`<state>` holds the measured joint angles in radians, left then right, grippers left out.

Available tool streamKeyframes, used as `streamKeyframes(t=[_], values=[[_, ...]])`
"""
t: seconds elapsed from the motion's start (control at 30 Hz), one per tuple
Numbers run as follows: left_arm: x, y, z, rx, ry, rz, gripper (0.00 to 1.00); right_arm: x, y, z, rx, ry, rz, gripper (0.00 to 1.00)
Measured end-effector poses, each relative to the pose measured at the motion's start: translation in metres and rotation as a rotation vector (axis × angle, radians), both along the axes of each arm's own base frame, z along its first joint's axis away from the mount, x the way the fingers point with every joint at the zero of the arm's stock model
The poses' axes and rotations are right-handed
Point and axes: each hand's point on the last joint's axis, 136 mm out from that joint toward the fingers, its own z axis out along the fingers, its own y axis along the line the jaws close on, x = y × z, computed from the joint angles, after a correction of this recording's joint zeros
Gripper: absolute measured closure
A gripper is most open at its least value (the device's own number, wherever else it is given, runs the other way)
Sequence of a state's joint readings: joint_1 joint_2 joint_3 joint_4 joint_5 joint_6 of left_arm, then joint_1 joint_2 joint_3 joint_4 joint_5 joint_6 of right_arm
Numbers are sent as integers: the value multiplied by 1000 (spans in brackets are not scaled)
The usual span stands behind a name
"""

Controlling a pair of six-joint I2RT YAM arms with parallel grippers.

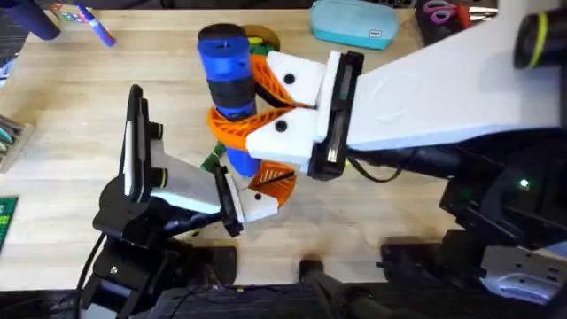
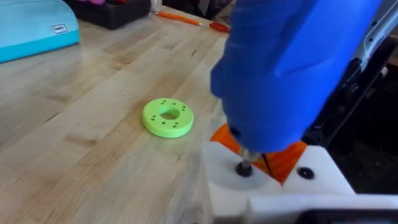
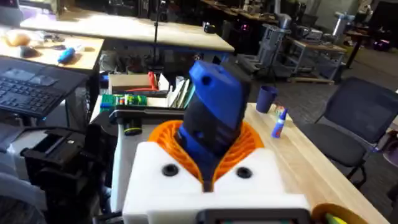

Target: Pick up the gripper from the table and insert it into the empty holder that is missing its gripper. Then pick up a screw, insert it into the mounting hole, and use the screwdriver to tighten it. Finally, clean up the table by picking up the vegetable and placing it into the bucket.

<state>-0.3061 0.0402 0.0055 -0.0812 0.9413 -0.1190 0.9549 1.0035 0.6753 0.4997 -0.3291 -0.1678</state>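
My right gripper (image 1: pixel 235 105) is shut on the blue screwdriver (image 1: pixel 227 71), which stands nearly upright; its orange pads wrap the barrel (image 3: pixel 211 134). The thin bit presses down on a screw (image 2: pixel 243 169) in the white gripper piece with an orange pad (image 2: pixel 280 177). That piece (image 1: pixel 266 190) sits at the tip of the holder (image 1: pixel 177 184), the black-framed left arm with a white tapered body. A small dark-green vegetable (image 1: pixel 211 161) peeks out beside the screwdriver's lower end. The bucket is at the back left.
A lime-green disc (image 2: pixel 168 117) lies on the wood just beyond the screwdriver. A teal case (image 1: pixel 354 22) sits at the back edge, scissors (image 1: pixel 438 11) at the back right, and a blue marker (image 1: pixel 96 25) at the back left.
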Motion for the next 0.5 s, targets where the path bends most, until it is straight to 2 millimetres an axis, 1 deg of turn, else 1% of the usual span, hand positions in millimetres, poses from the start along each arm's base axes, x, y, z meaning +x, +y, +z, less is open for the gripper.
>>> streamKeyframes(t=[0.23, 0.5], values=[[0, 0, -1, 0, 16, -1, 991, 1, 7, -3, -21, -8, 22, 960], [0, 0, -2, 0, 20, -2, 990, 1, 8, -4, -24, -8, 25, 960]])
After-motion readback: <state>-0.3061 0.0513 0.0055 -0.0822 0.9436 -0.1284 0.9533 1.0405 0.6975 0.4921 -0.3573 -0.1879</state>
